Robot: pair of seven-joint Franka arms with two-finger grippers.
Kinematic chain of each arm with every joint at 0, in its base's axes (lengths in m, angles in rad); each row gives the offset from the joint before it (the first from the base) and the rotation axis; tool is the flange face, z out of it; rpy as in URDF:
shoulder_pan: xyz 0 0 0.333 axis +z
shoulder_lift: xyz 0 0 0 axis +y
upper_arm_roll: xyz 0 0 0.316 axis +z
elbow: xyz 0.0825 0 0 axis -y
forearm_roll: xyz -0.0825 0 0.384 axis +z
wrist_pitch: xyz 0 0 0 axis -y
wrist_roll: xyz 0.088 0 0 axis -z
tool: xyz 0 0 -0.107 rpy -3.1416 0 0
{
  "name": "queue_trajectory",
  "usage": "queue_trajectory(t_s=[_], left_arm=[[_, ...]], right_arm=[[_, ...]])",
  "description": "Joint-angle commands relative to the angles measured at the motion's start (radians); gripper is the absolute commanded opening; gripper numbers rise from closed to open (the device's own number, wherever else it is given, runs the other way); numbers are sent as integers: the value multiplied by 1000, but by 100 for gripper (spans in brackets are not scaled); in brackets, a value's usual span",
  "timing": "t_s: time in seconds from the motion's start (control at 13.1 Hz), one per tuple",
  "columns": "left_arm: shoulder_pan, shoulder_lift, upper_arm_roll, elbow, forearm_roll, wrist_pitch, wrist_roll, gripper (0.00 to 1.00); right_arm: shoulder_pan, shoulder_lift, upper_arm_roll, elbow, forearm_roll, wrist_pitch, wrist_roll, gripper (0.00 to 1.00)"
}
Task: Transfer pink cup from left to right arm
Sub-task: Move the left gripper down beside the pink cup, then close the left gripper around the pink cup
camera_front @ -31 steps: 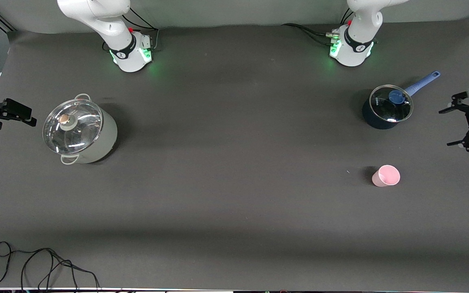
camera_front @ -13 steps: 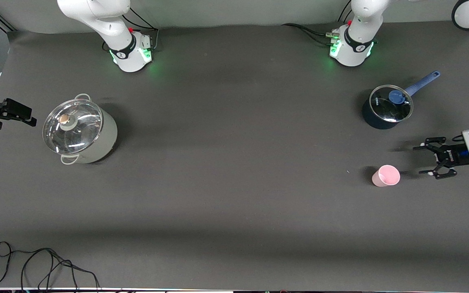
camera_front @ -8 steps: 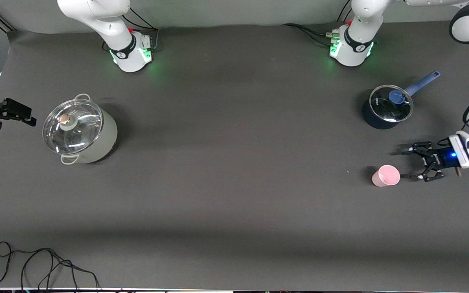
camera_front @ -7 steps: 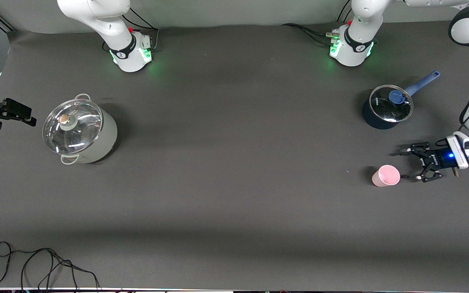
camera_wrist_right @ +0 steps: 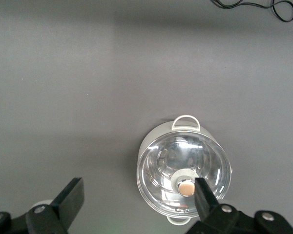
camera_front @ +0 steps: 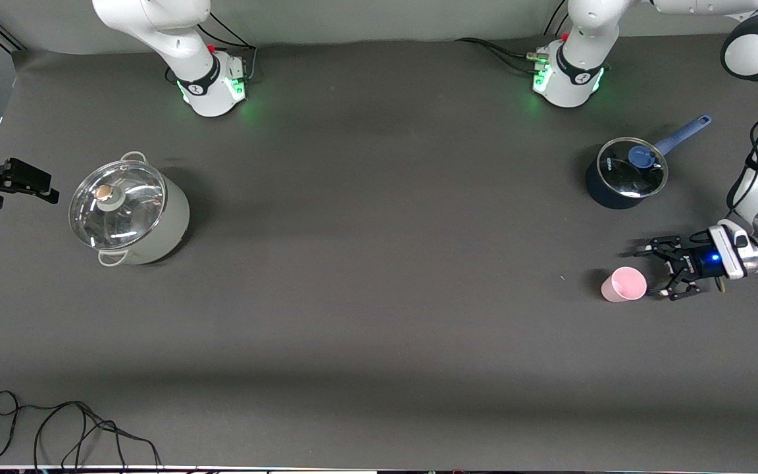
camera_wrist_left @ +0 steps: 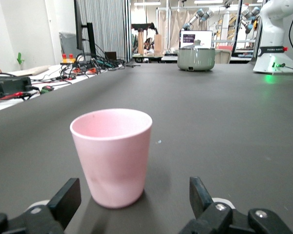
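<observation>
Left gripper (camera_front: 652, 271) moved closer, fingers (camera_wrist_left: 66, 201) spread wide, empty, pink cup (camera_front: 624, 284) just ahead.

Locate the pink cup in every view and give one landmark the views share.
Front view: pink cup upright on the table, beside the open left gripper.
Left wrist view: cup just ahead of the gripper's fingers.
Right wrist view: not in it.
Shared landmark: grey-green lidded pot.

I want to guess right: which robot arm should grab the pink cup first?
Left. Its open claw sits low beside the upright pink cup, fingers aimed at it. The right claw waits at the table's other end, by the grey pot.
</observation>
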State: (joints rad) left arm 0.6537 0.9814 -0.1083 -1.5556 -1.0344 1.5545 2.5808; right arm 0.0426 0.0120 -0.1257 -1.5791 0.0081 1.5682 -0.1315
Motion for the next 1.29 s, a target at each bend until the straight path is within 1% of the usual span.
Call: queue_trajectory(t_s=[0.0,0.53,0.84,0.99,1.07,1.14,1.22], left_arm=[[-28,28,-2,19,-48,18,15,99],[-111,31,-11,19,-139,94,10,99],[-120,46,-13,19,-154,118,15,99],[-123,59,-22,28,-156,118,15,97],[-124,65,-24,34,-154,118,16,90],[-124,69,-28,41,-154,118,30,59],[-124,71,-30,46,-154,118,53,18]], right_arm=[[5,-12,-5,1,20,-13,6,100],[5,-12,-5,4,20,-16,7,100],[5,-12,-5,4,20,-16,6,100],[5,-12,-5,2,20,-16,6,100],[5,-12,-5,2,20,-16,6,100],[5,-12,-5,2,20,-16,6,100],[5,-12,-5,4,20,-16,7,100]])
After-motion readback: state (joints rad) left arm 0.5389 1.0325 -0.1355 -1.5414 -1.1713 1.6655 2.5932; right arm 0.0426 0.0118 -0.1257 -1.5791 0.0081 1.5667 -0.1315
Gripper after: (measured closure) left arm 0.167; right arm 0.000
